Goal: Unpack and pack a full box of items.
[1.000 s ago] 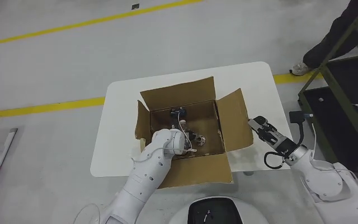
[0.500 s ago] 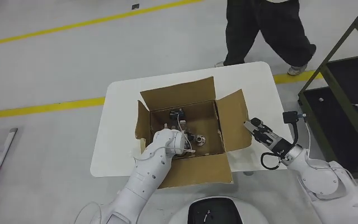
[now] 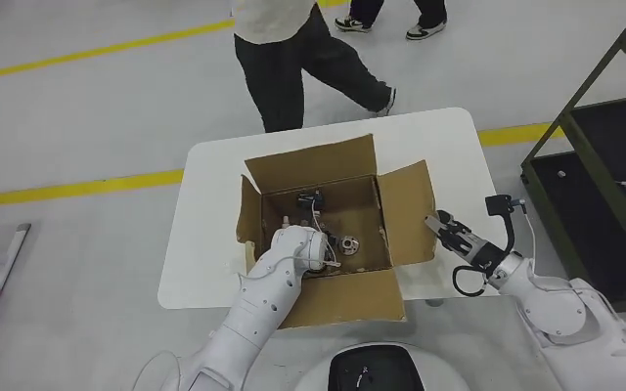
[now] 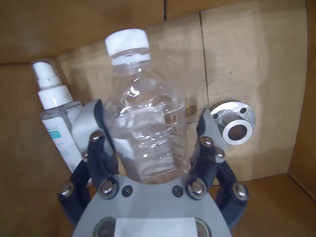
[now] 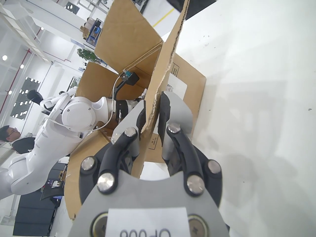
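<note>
Unpacking under way at the bench [image 3: 225, 195]: my left gripper [image 4: 151, 110] is down inside the box [image 3: 313, 166]. Its fingers sit on either side of a clear bottle [image 4: 144, 99] and, as far as I can judge, do not yet press against its walls, with the cap pointing away from the wrist. Also in the box are a spray [image 4: 53, 104], just beside the bottle on one side, and a metal flange [image 4: 233, 124] on the other. My right gripper [image 5: 153, 107] is at the right side of the box, nearly closed, pinching the edge of the right flap [image 5: 170, 50] and holding it clear of the opening.

I read this as the take-out step: the bottle is not yet gripped and still in the box, and at least two more items are to follow. The next move, in my view, is a grip and straight lift of the bottle past the rim, then a carry to bare bench at the left. The thin plastic may buckle or slip, so the squeeze wants to be firm and no more. The right gripper should hold the flap back until the left arm is out.
</note>
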